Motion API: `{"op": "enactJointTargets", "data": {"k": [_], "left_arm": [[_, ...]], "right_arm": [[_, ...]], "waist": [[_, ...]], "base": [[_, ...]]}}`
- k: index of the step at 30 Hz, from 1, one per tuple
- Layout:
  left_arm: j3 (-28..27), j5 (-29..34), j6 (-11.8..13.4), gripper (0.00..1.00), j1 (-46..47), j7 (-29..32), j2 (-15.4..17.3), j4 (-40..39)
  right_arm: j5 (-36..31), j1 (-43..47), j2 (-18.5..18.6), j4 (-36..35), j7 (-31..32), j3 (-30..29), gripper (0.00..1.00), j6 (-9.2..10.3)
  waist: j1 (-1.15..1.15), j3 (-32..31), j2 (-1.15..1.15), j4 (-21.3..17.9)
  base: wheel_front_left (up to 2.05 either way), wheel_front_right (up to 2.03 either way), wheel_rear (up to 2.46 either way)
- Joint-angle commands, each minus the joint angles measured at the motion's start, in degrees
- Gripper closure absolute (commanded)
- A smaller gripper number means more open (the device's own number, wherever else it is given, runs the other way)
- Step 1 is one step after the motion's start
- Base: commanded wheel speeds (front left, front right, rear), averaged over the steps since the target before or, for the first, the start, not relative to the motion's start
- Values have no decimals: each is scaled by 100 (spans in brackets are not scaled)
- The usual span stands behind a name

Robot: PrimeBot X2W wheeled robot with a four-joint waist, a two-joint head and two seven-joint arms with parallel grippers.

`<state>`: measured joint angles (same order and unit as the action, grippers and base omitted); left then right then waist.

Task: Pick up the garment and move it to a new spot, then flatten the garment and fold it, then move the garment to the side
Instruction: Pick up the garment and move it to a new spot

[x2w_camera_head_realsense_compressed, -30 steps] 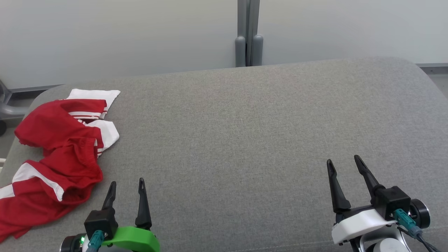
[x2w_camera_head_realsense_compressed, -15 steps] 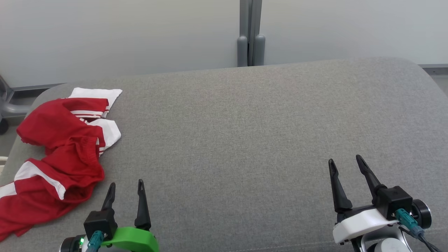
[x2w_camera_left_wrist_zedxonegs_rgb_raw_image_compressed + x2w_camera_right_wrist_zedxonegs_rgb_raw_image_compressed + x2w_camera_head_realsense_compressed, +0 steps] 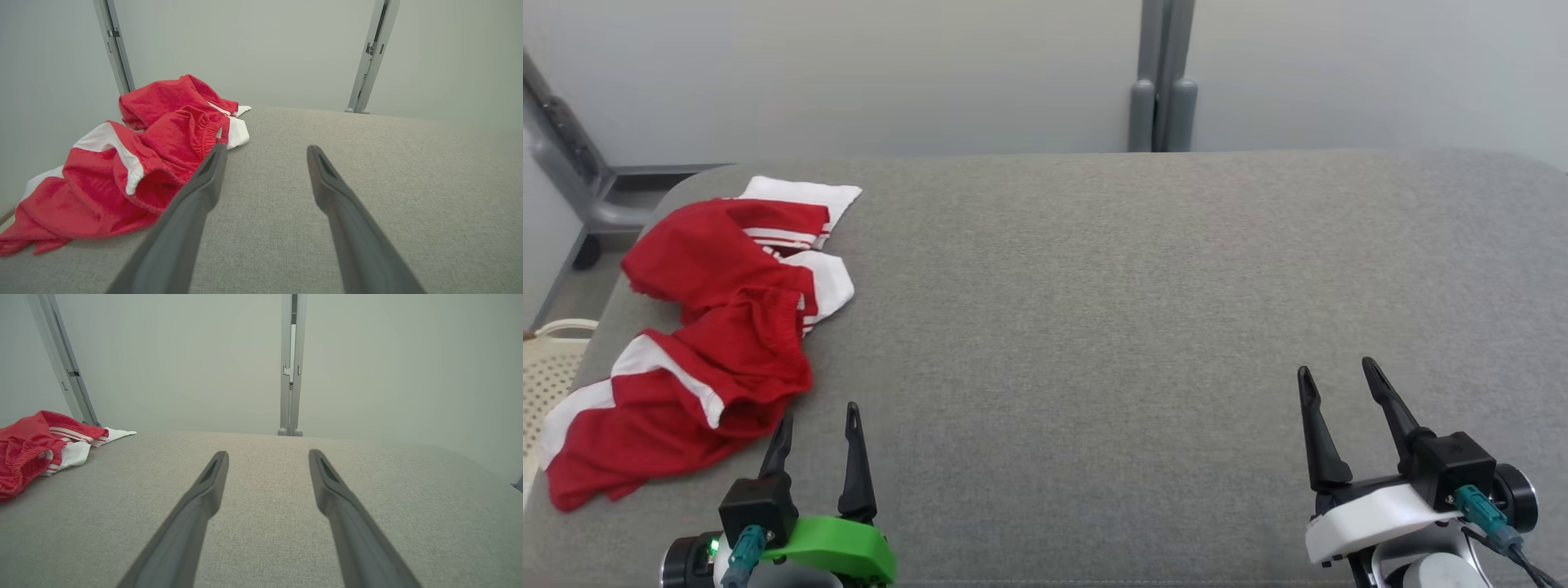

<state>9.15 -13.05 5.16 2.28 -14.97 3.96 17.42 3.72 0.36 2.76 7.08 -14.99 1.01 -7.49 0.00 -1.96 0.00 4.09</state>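
left fingers [image 3: 854, 445]: spread wide, nothing between them, tips pointing to 12 o'clock in the head view. right fingers [image 3: 1391, 404]: likewise spread wide and empty, tips pointing to about 11 o'clock. both sets hang low over the grey upholstered surface [image 3: 1094, 327], at its near edge.

the garment [image 3: 719, 343], red with white panels and stripes, lies crumpled at the far left of the surface. from my left fingers it lies at 10 to 11 o'clock. its near red fold sits just beside my outer left fingertip. in the left wrist view that tip overlaps the gathered elastic band, but i cannot tell whether it touches. from my right fingers the garment lies at about 9 to 10 o'clock, well apart, with bare surface between.

long axis, head view: from the white hem at 1 o'clock down to the red corner at 7 o'clock, close along the left edge of the surface.

judgement: the pick-up step has not begun. my left arm is the nearer one. a short reach toward 11 o'clock should bring the bunched band between my left fingers. my right fingers would have to cross the whole surface.
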Motion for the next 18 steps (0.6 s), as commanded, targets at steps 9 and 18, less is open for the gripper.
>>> {"op": "enactJointTargets", "data": {"k": [9,18], "left_arm": [[-59,-44,106,0,53,-16,79,-125],[-44,-100,129,0,16,25,131,-154]], "right_arm": [[53,-87,12,-64,-20,-7,0,1],[132,-144,13,-34,-20,6,0,1]], "waist": [[0,102,0,1451],[0,143,0,2120]], "base": [[0,0,0],[0,0,0]]}}
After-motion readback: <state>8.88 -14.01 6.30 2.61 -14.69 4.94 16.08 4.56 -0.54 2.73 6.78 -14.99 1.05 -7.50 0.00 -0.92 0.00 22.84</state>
